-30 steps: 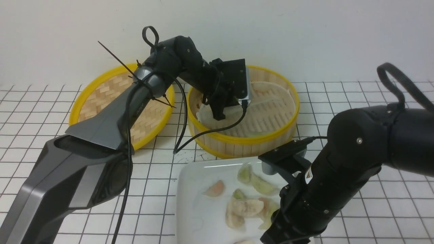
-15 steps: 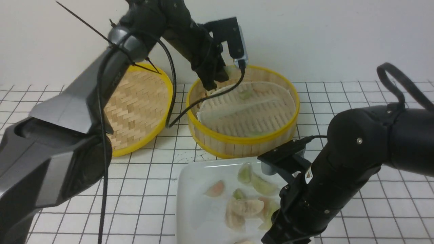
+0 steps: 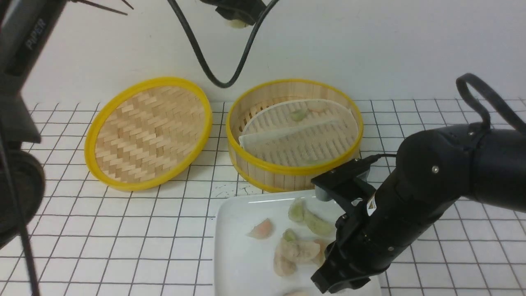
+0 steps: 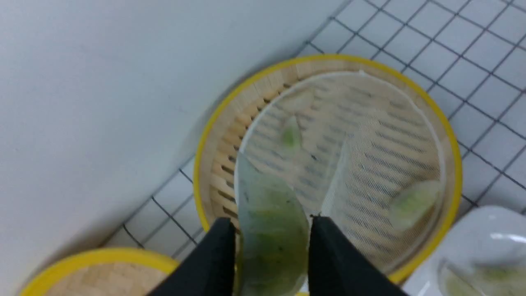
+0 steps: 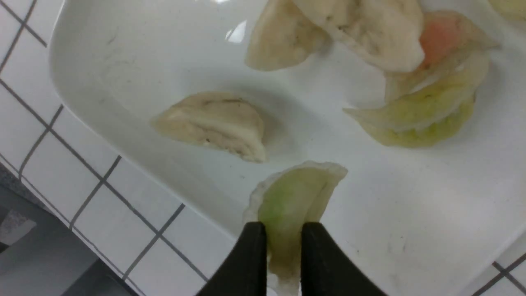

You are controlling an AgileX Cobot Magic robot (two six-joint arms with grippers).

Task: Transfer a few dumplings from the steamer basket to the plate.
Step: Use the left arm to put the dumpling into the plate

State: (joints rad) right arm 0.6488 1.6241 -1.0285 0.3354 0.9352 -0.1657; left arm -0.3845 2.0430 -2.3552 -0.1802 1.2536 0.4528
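High above the steamer basket (image 3: 263, 166), at the top edge of the front view, my left gripper (image 3: 238, 10) is shut on a pale green dumpling (image 4: 269, 201). Three more dumplings (image 4: 291, 135) (image 4: 413, 201) lie on the basket's white liner. Low over the near right part of the white plate (image 3: 232, 213), my right gripper (image 5: 282, 228) is shut on a small green dumpling (image 5: 291, 193). Its fingers hide this dumpling in the front view. Several dumplings (image 3: 298, 250) lie on the plate, among them a pinkish one (image 3: 261, 229).
The shallow woven lid (image 3: 148, 131) lies left of the basket. A white wall stands close behind both. The left arm's black cable (image 3: 213, 74) hangs between lid and basket. The table's near edge (image 5: 24, 230) runs just past the plate's corner.
My left gripper has risen out of the basket with the green dumpling, up to the top of the front view. The right arm has shifted slightly over the plate.
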